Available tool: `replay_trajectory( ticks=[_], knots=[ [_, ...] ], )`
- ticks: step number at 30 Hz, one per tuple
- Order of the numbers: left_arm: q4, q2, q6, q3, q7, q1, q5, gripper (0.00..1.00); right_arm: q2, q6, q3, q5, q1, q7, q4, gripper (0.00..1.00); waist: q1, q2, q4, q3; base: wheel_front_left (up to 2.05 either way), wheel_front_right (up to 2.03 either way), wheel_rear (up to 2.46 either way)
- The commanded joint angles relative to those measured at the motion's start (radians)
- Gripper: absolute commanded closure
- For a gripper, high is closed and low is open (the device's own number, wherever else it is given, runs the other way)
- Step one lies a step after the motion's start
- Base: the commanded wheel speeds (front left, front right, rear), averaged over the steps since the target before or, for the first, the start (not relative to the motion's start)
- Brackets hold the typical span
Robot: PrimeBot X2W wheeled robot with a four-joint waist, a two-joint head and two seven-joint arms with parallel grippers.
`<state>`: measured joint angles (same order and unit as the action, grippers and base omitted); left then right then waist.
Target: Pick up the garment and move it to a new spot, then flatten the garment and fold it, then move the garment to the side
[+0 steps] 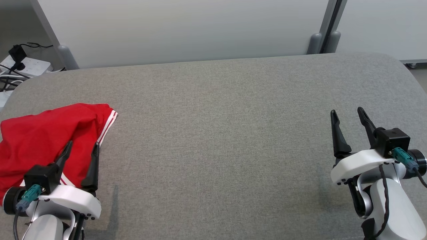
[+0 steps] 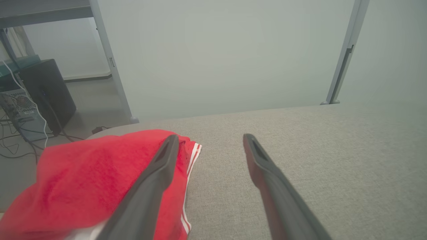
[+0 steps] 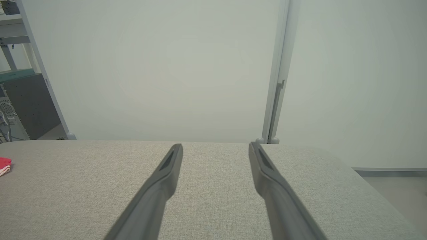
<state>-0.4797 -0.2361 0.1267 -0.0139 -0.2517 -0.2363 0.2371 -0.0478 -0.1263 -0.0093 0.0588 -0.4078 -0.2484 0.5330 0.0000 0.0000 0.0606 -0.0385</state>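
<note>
Left jaws wide, nothing gripped; right jaws equally wide, nothing in them. The left fingers (image 1: 91,166) sit at the near-left of the desk (image 1: 217,133), over the near right edge of the garment (image 1: 43,140). In the left wrist view one finger (image 2: 150,186) overlaps the red cloth (image 2: 93,173) and the other is over bare grey fabric; can't tell if either touches. The garment is red with white stripes, bunched rather than flat, lying at the desk's left edge and running out of the head view on the left. Its striped hem faces the middle of the desk and runs diagonally, from the far right corner of the cloth back toward the robot. True long axis can't be called: the cloth is too bunched and partly hidden by the left arm. The right fingers (image 1: 337,136) are at the near-right, over bare desk and well apart from the garment, which is a red scrap at the left edge of the right wrist view (image 3: 5,165). A pale partition (image 1: 183,30) stands behind the desk, and a white power strip (image 1: 31,65) with cables is off the far left corner.
</note>
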Motion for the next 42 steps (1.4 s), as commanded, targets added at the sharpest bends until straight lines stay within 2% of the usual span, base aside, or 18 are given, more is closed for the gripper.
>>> replay_trajectory(
  ticks=[1,7,12,19,28,35,40,42],
  knots=[
    [0.017,-0.026,0.004,0.041,-0.01,-0.061,-0.011,0.0,-0.002,-0.004,0.021,-0.005,-0.046,-0.013,-0.022,0.0,0.0,0.0,0.0,0.0,0.0,0.0,0.0],
    [0.006,-0.025,0.004,0.045,-0.01,-0.062,-0.012,0.0,-0.002,-0.004,0.029,-0.003,-0.046,-0.013,-0.022,0.0,0.0,0.0,-0.012,0.0,0.0,0.0,0.0],
    [0.0,-0.029,0.004,0.044,-0.01,-0.066,-0.006,0.0,-0.002,-0.004,0.058,0.004,-0.046,-0.013,-0.029,0.0,0.0,0.0,-0.06,-0.004,0.0,0.0,0.0],
    [-0.021,-0.035,0.004,0.048,-0.01,-0.065,0.019,0.0,-0.002,-0.004,0.125,0.026,-0.065,-0.013,-0.014,0.0,0.0,0.0,-0.205,0.0,0.0,0.0,0.0],
    [-0.063,-0.048,0.004,0.002,-0.01,-0.065,0.097,0.0,-0.002,-0.004,0.175,0.057,-0.094,-0.013,0.029,0.0,0.0,0.0,-0.412,-0.004,0.0,0.0,0.0],
    [-0.071,-0.066,0.004,-0.018,-0.01,-0.07,0.125,0.0,-0.002,-0.004,0.19,0.064,-0.099,-0.013,0.043,0.0,0.0,0.0,-0.446,-0.013,0.0,0.0,0.0],
    [-0.074,-0.101,0.004,-0.056,-0.01,-0.096,0.193,0.0,-0.002,-0.004,0.217,0.066,-0.107,-0.013,0.037,0.0,0.0,0.0,-0.41,-0.046,0.0,0.0,0.0],
    [-0.076,-0.145,0.004,-0.091,-0.01,-0.128,0.259,0.0,-0.002,-0.004,0.225,0.058,-0.107,-0.013,0.019,0.0,0.0,0.0,-0.374,-0.075,0.0,0.0,0.0]
  ],
)
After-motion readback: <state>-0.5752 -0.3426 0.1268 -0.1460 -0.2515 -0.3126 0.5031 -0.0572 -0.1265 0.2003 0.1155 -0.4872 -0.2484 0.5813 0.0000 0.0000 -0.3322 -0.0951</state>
